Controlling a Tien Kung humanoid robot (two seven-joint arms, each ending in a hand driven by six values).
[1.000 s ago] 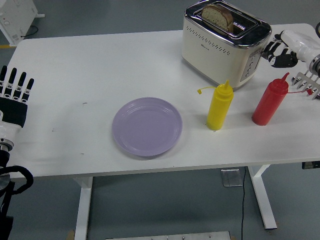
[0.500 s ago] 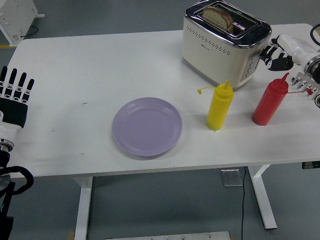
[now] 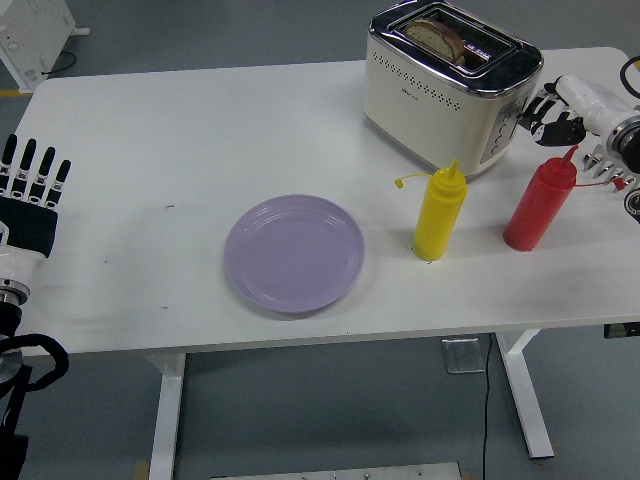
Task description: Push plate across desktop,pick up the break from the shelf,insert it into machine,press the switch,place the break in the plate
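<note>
A slice of bread (image 3: 437, 37) sits low in a slot of the cream toaster (image 3: 440, 90) at the back right of the table. My right hand (image 3: 548, 115) is at the toaster's right end panel, its fingers curled and touching the side by the switch, holding nothing. A lilac plate (image 3: 294, 252) lies empty near the table's front middle. At the left edge my left hand (image 3: 30, 185) rests with its fingers straight and spread, far from the plate.
A yellow squeeze bottle (image 3: 439, 213) and a red squeeze bottle (image 3: 540, 203) stand in front of the toaster, the red one just below my right hand. A metal rack (image 3: 610, 165) shows at the right edge.
The bread has sunk lower into the toaster slot. My right hand has shifted slightly down along the toaster's end panel. The left hand has not moved.
</note>
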